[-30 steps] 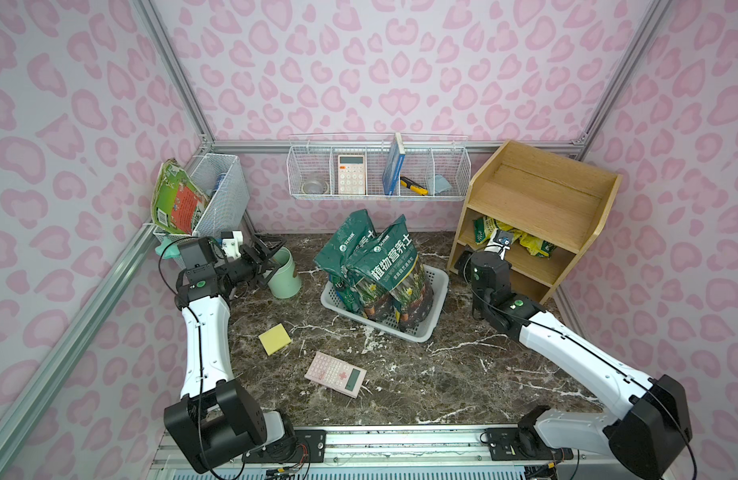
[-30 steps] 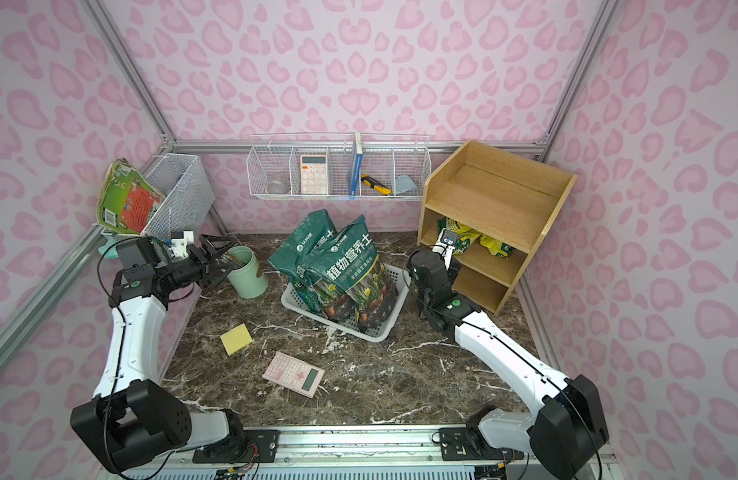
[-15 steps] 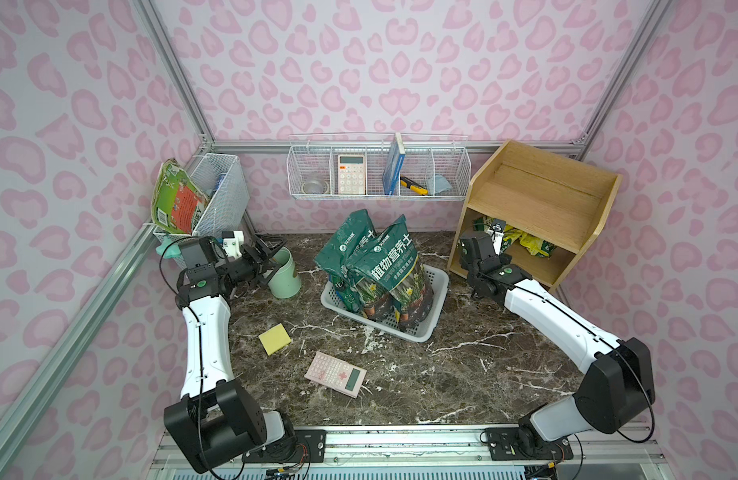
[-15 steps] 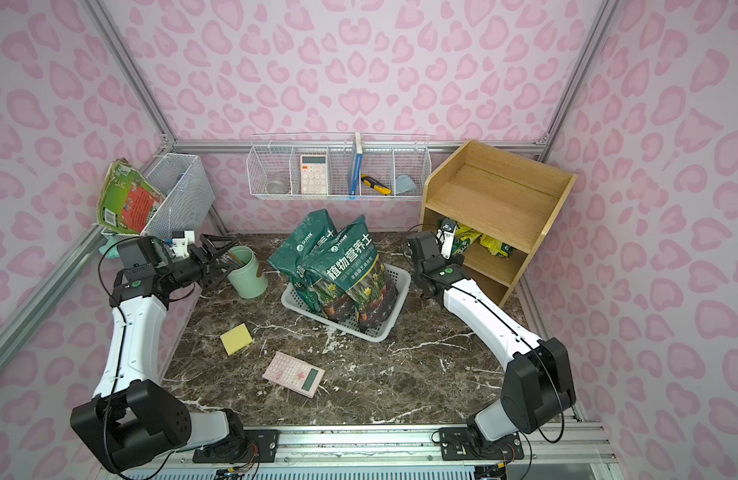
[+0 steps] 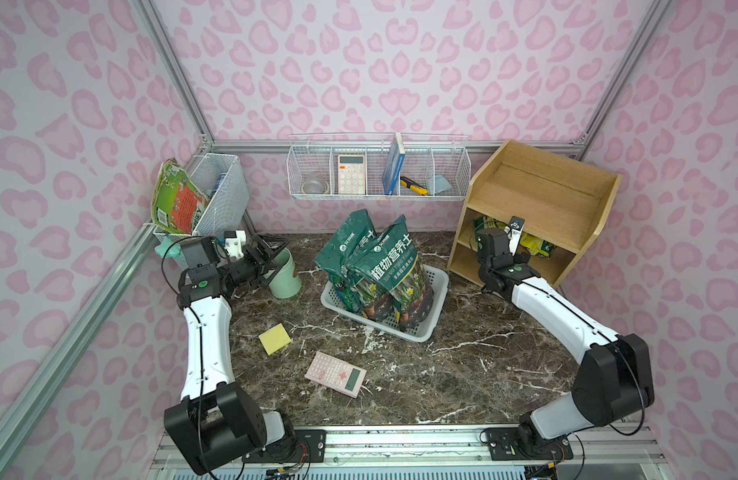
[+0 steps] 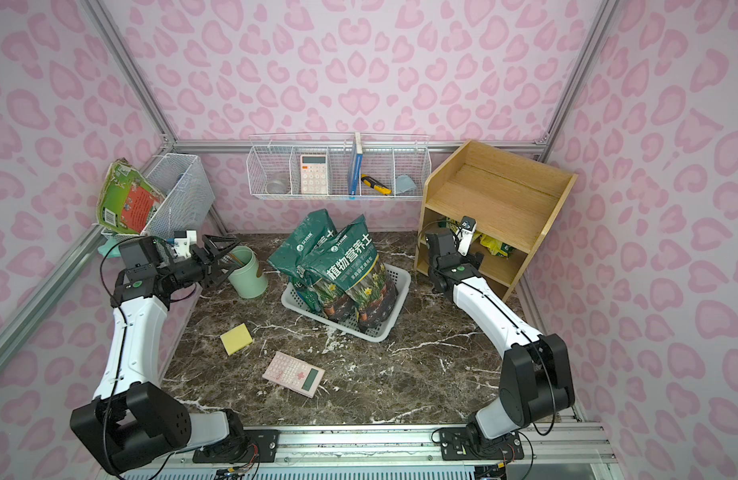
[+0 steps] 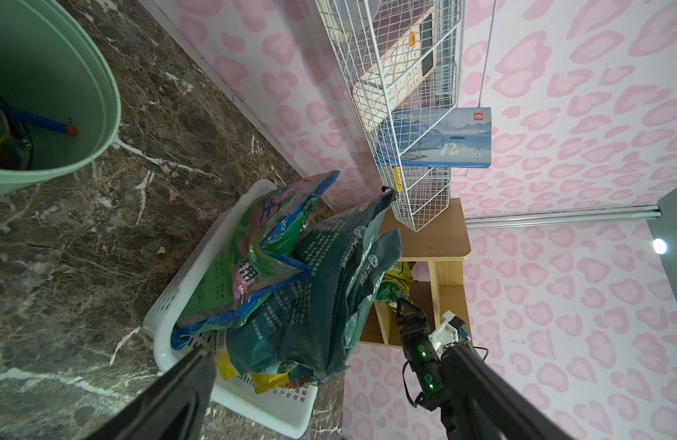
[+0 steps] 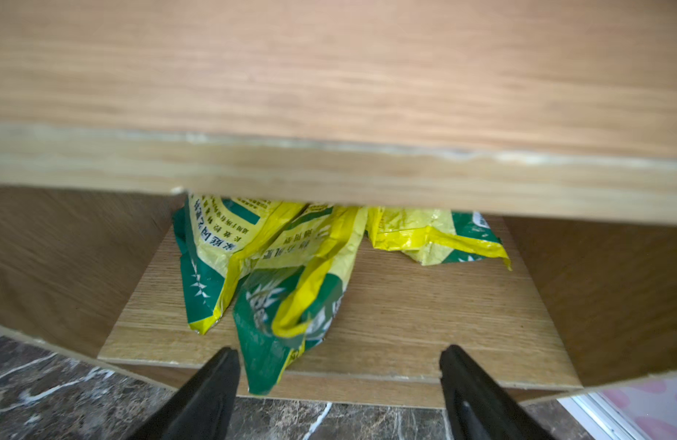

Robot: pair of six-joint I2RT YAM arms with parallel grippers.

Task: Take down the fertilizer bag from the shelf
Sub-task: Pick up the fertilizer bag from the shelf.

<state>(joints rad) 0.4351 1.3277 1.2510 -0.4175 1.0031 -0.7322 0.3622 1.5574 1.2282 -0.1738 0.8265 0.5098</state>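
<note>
The shelf [image 5: 541, 199] [image 6: 496, 195] of light wood stands at the back right. A yellow-and-green fertilizer bag [image 8: 291, 285] [image 5: 535, 245] lies crumpled on its middle tier, partly hidden under the board above [image 8: 329, 95]. One green corner of the bag hangs over the tier's front edge. My right gripper [image 8: 337, 350] is open just in front of that edge. The hanging corner lies between its fingers, close to one of them, and nothing is gripped. My left gripper [image 5: 278, 264] [image 7: 329, 350] hangs open and empty beside the mint-green cup [image 5: 284, 276] at the back left.
A white basket [image 5: 425, 328] holding dark-green soil bags [image 5: 384, 266] stands mid-table, just left of the shelf. A pink calculator [image 5: 336, 374] and a yellow pad [image 5: 274, 338] lie in front. Wire baskets hang on the back wall [image 5: 377, 174] and in the left corner [image 5: 220, 187].
The right arm's elbow has swung in from the front right corner, while its gripper has stayed at the shelf's front. The left arm has not moved.
</note>
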